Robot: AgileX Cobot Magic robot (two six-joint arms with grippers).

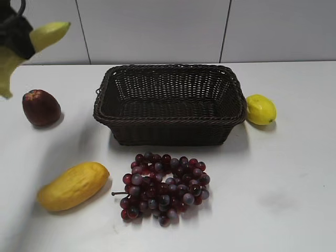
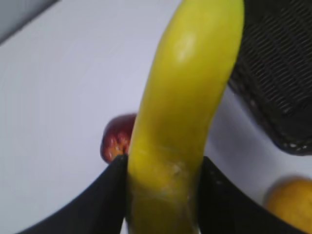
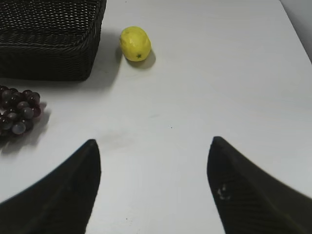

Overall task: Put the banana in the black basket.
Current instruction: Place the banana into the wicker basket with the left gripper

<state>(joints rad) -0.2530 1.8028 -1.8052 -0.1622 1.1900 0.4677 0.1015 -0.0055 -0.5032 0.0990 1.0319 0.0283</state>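
At the upper left corner of the exterior view, the left gripper hung above the white table, jaws clamped on the banana, which was lifted clear of the surface; one yellow-green tip pointed right toward the wall, the other end dropped down past the frame's left edge. Left wrist view: the banana ran up between the two black fingers, both pressed to its sides. Black basket: dark woven wicker, rectangular, standing mid-table with nothing inside, well apart from the held banana. Dark red apple: on the table left of the basket, below the gripper. Mango: plump, yellow-orange, lying front left. Bunch of red-purple grapes: just in front of the basket, near the mango. Lemon: just beside the basket's right end. Right gripper: seen only in its own wrist view, jaws spread wide with bare table between them, holding nothing; lemon, a basket corner and some grapes lay beyond it
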